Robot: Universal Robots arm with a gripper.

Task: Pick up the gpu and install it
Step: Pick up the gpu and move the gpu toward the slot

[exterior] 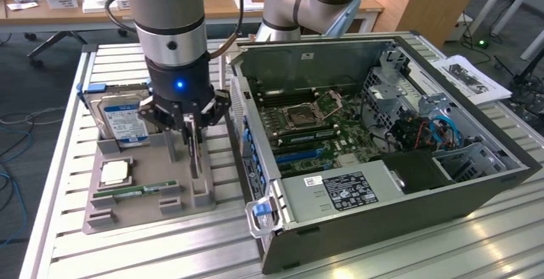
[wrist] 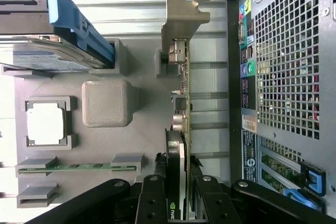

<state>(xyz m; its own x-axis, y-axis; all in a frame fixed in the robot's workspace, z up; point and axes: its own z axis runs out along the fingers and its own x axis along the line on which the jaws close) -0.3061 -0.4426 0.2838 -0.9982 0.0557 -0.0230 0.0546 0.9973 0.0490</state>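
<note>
- We log bright, even light; glare on the slatted table [exterior: 488, 237].
- We note the processor [wrist: 46, 123] blown white, soft shadows around it.

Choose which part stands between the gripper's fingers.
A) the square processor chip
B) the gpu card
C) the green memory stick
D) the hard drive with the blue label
B: the gpu stands on edge between the fingers of the gripper, while the hard drive, memory stick and processor chip sit apart in the gray tray.
</note>
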